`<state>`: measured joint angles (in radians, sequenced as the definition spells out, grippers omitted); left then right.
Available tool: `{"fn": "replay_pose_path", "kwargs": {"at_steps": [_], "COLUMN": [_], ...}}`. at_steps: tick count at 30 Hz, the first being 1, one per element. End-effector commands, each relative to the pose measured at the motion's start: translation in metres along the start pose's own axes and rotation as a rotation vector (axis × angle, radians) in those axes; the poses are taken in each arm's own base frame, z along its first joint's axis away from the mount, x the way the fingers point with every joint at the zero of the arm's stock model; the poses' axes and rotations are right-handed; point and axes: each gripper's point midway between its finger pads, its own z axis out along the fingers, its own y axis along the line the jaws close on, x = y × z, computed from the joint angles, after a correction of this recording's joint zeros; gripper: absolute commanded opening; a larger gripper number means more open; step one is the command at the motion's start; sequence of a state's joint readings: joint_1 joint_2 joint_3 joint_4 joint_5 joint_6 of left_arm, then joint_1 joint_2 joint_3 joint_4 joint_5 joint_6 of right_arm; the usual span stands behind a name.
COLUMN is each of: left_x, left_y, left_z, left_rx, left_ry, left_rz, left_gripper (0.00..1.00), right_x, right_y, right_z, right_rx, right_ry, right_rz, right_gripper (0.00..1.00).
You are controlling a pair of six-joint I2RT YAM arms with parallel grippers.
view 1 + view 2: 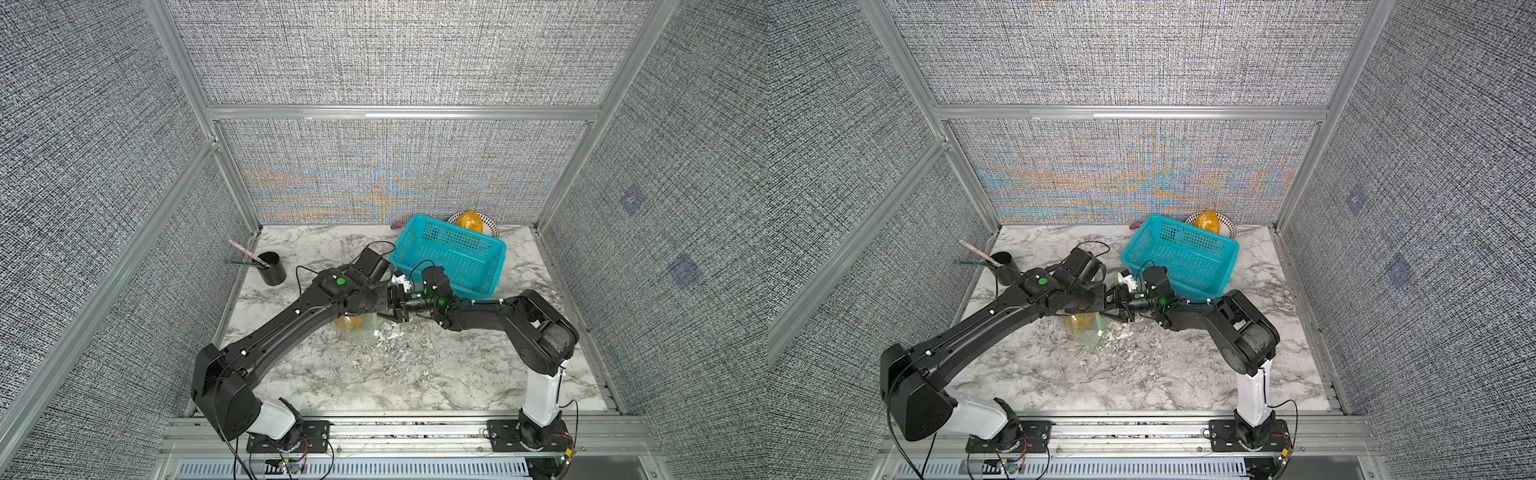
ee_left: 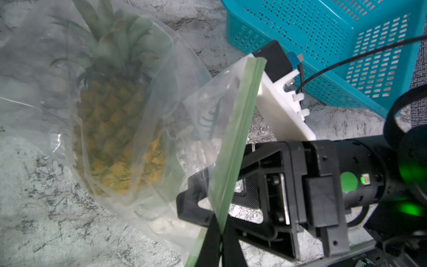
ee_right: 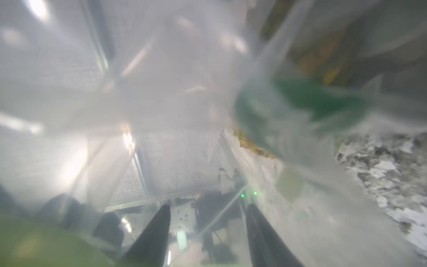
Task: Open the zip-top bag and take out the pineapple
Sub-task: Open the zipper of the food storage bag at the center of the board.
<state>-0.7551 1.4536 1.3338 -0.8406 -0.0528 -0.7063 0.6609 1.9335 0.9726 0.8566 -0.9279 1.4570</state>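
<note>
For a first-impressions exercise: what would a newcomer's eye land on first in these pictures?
The pineapple inside the clear zip-top bag at mid-table, the bag's green strip pinched by the left end effector. Next, the teal basket at the far right of the table.

pineapple (image 2: pixel 115 129) in zip-top bag (image 2: pixel 238 129), basket (image 1: pixel 451 245) behind

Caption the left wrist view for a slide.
The left gripper pinches the zip-top bag by its green zip strip, pineapple inside, while the open right gripper faces it.
</note>
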Motion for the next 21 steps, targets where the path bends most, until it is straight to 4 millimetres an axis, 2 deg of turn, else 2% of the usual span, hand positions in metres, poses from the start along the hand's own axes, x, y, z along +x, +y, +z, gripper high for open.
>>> {"fn": "replay_pose_path", "kwargs": {"at_steps": [1, 4, 6, 10, 21], "left_x": [-0.003, -0.006, -0.009, -0.013, -0.013], "left_y": [-0.001, 0.001, 0.003, 0.006, -0.004], "left_z": [-0.003, -0.009, -0.013, -0.019, -0.012], "left_rx": [0.008, -0.001, -0.011, -0.024, -0.006], "left_ry": [-0.017, -0.04, -0.057, -0.082, -0.066], "left_rz": [0.007, 0.003, 0.008, 0.023, 0.057], "left_gripper": [0.07, 0.07, 0.07, 0.07, 0.07], "right_x": [0.005, 0.0, 0.001, 0.0, -0.012], "right_y": [0.034, 0.024, 0.008, -0.017, -0.03], "right_z": [0.001, 0.003, 0.001, -0.013, -0.042], "right_rx": [-0.121, -0.072, 0.003, 0.164, 0.426], "right_ry": [0.024, 0.008, -0.005, -0.049, -0.142], "right_rz": [-0.069, -0.038, -0.017, 0.002, 0.004], "right_gripper": [0.52, 0.45, 0.41, 0.4, 0.4]}}
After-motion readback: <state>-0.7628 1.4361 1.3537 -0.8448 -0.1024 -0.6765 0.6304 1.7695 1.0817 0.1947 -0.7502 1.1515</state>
